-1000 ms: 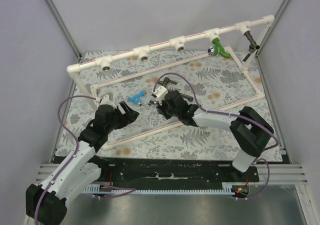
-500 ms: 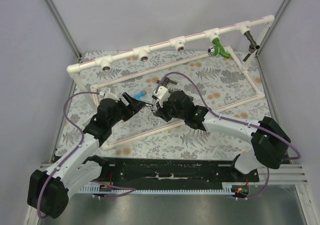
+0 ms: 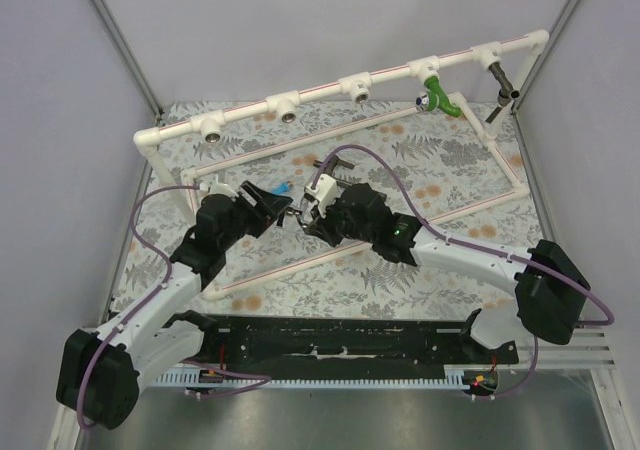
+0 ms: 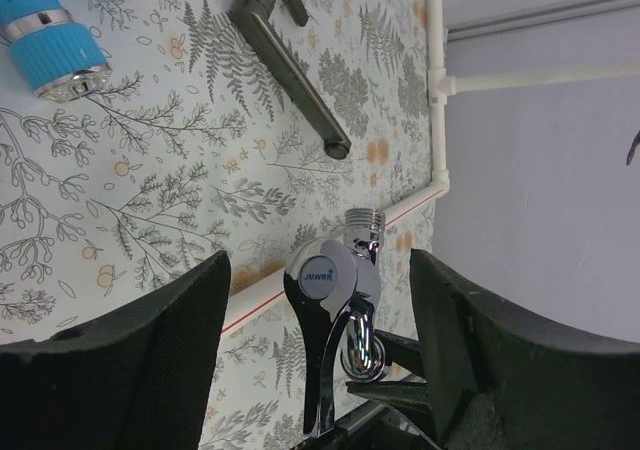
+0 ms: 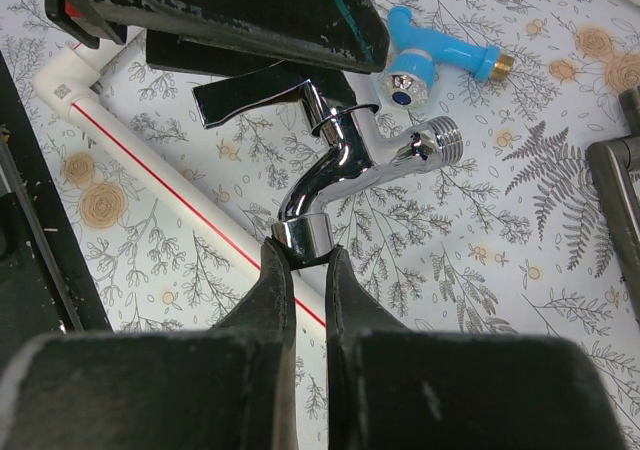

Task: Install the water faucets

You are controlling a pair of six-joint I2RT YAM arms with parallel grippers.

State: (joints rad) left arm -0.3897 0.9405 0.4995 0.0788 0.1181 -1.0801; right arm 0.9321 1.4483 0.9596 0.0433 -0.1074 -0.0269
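Right wrist view, nearest: right hand [image 5: 305, 260] pinched tight on spout of silver faucet [image 5: 335, 165], apparently holding it clear of table [image 5: 480, 270]. Threaded inlet pointing right in this view, flat handle reaching away toward the other arm.

Left wrist view: left hand [image 4: 320, 270] with fingers [image 4: 150, 350] apart, one on either side of same faucet. Gaps visible on both sides, no contact seen. Handle's long axis running down between the fingers; thread aimed up and away from palm.

Judged a handover in mid-air. Left hand better placed for body and handle, right holding spout only. Next move hinges on left fingers meeting across the body while thread stays free to face a fitting.

Just beyond: blue faucet [image 5: 440, 55] loose on table; grey faucet [image 4: 290, 70] lying farther out, lever end away.

Far, top view: pipe rack [image 3: 320, 95] across the back. Green faucet [image 3: 437, 97] already hanging from one fitting, what looks like a dark faucet [image 3: 497, 78] at right end. Three fittings [image 3: 288, 110] to the left apparently bare.
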